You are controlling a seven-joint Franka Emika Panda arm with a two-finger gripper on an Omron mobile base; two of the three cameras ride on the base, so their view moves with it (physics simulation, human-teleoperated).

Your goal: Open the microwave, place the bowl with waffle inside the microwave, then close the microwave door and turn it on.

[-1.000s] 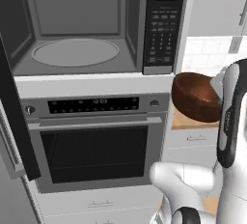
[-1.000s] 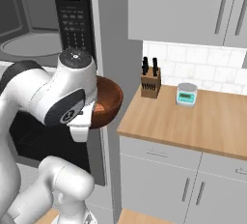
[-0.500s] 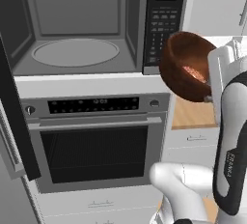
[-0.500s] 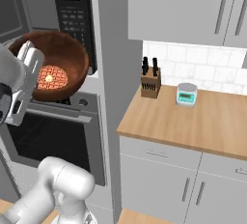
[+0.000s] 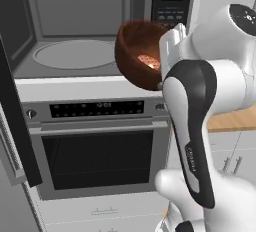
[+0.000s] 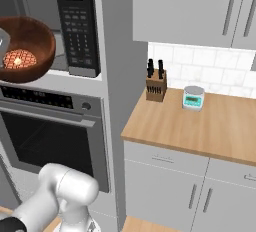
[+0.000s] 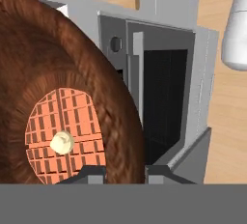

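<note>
Wooden bowl with waffle (image 5: 137, 56) hanging before the open microwave (image 5: 80, 31), rim being pinched by the gripper (image 7: 124, 172).

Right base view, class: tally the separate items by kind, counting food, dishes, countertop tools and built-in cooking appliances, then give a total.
Food: 1, the waffle
Dishes: 1, the bowl
Countertop tools: 2, the knife block and the scale
Built-in appliances: 2, the microwave and the oven
Total: 6
</note>
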